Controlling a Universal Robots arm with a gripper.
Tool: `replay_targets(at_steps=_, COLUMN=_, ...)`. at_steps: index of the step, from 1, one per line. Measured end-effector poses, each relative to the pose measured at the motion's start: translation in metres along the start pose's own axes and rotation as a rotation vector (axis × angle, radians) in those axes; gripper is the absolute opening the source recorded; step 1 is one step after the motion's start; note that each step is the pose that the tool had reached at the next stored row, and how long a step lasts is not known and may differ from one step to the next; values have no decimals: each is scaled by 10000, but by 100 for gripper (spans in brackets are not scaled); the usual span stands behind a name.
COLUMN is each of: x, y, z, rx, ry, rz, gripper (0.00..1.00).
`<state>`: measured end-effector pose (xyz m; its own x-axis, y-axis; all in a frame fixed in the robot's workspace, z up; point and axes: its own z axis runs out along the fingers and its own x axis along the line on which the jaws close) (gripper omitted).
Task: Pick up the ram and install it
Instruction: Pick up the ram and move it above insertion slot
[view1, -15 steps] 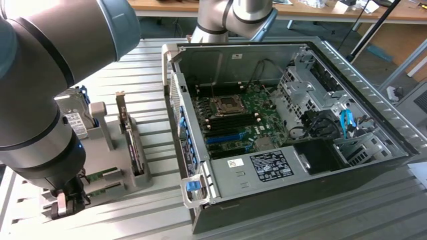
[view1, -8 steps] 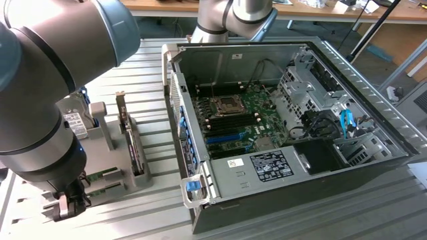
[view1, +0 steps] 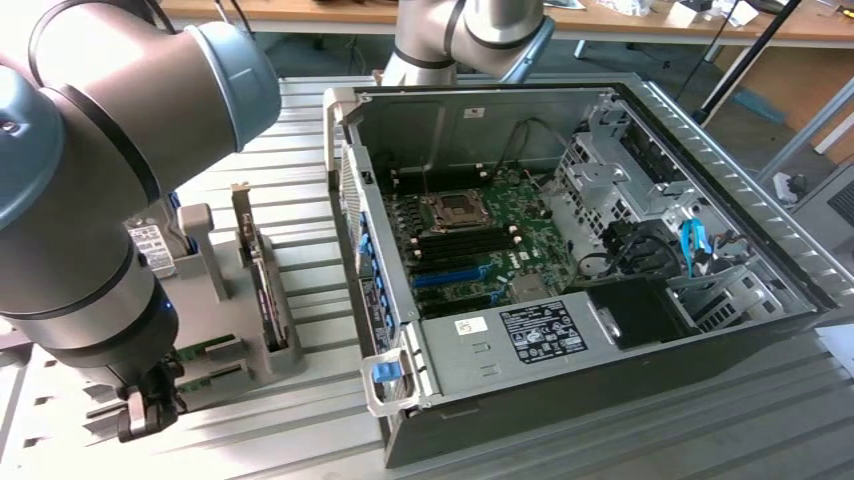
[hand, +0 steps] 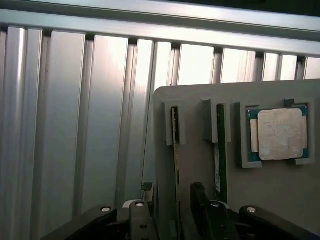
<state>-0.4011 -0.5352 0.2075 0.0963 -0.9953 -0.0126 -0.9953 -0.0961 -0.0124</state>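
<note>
- Ram (hand: 175, 150) is seen in the wrist view standing on edge in a slot of the grey holder (hand: 195, 105), with its long axis running straight away from the gripper (hand: 171, 196).
- The jaws are spread wide and nothing is grasped; the stick is bracketed between them, seemingly touched by neither.
- A second stick (hand: 221, 145) and the processor (hand: 279, 134) are set beside it.
- In the exterior view, the gripper is found low over the holder, well apart from the open computer case (view1: 561, 250).
</note>
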Motion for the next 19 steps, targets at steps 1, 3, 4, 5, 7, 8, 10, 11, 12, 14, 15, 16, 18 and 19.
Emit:
replay_targets(at_steps=1, x=-4, y=1, z=14, rx=-1, ry=0, rz=-6, gripper=42)
replay_targets(at_steps=3, x=-7, y=3, z=30, rx=-2, ry=1, rz=-12, gripper=42)
replay_targets(at_steps=4, x=-7, y=3, z=30, rx=-2, ry=2, rz=-11, gripper=42)
replay_targets(at_steps=5, x=-7, y=4, z=30, rx=-3, ry=2, rz=-11, gripper=42)
replay_targets(at_steps=7, x=-8, y=4, z=31, rx=-2, ry=1, rz=-11, gripper=42)
replay_targets(at_steps=8, x=-8, y=4, z=31, rx=-1, ry=1, rz=-11, gripper=42)
replay_targets(at_steps=10, x=-8, y=4, z=32, rx=-1, ry=0, rz=-11, gripper=42)
replay_targets(at_steps=11, x=-8, y=4, z=32, rx=0, ry=0, rz=-11, gripper=42)
replay_targets(at_steps=12, x=-8, y=4, z=32, rx=0, ry=0, rz=-12, gripper=42)
replay_targets(at_steps=14, x=-8, y=5, z=32, rx=-1, ry=0, rz=-11, gripper=41)
replay_targets(at_steps=15, x=-8, y=5, z=32, rx=-1, ry=0, rz=-11, gripper=41)
replay_targets(at_steps=16, x=-8, y=5, z=32, rx=-1, ry=1, rz=-11, gripper=34)
replay_targets(at_steps=18, x=-8, y=5, z=32, rx=-1, ry=1, rz=-11, gripper=34)
replay_targets(at_steps=19, x=-8, y=5, z=32, rx=-1, ry=0, rz=-11, gripper=34)
